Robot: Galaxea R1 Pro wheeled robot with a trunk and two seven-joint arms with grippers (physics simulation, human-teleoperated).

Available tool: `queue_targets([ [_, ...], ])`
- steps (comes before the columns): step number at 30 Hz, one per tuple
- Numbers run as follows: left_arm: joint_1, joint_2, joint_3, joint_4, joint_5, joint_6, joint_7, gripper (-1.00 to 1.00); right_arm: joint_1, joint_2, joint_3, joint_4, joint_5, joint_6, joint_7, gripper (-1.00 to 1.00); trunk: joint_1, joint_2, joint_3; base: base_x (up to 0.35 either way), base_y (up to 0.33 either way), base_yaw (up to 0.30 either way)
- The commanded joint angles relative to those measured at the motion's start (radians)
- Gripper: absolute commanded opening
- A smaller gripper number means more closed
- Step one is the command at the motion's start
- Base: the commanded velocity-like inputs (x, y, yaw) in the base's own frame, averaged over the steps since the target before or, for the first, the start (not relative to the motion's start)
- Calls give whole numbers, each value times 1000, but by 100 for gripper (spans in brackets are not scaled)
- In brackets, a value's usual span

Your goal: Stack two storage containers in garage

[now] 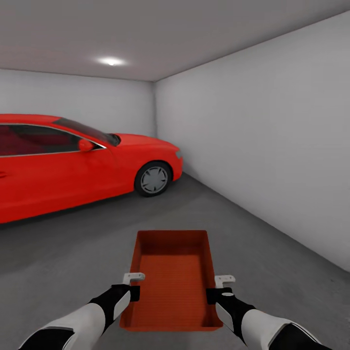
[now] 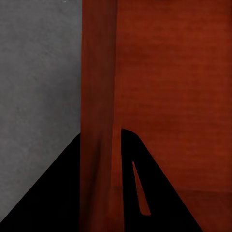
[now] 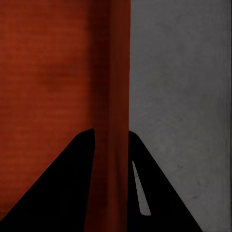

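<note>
The garage (image 1: pixel 253 121) has white walls and a red car (image 1: pixel 73 160) parked at the left. The floor (image 1: pixel 73 253) is dark grey concrete. One storage container (image 1: pixel 172 287) is carried low in front of the robot, above the floor. The left hand (image 1: pixel 130 291) is clamped on its left wall; the right hand (image 1: pixel 218 293) is clamped on its right wall. Judged step: placing a container. The next move calls for lowering it level to the floor, then releasing both hands.

I see the container (image 1: pixel 173 282) above the floor (image 1: pixel 272 272) between my arms, the car (image 1: pixel 73 160) ahead left.
</note>
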Motion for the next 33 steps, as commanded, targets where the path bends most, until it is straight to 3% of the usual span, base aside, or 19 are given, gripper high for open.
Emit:
queue_targets([
  [1, 0, 0, 6, -6, -4, -1, 6, -100, 0, 6, 18, 3, -24, 1, 2, -100, 1, -2, -1, 320, 0, -289],
  [33, 0, 0, 6, -6, -4, -1, 6, -100, 0, 6, 18, 3, -24, 0, 2, -100, 1, -2, -1, 320, 0, -289],
])
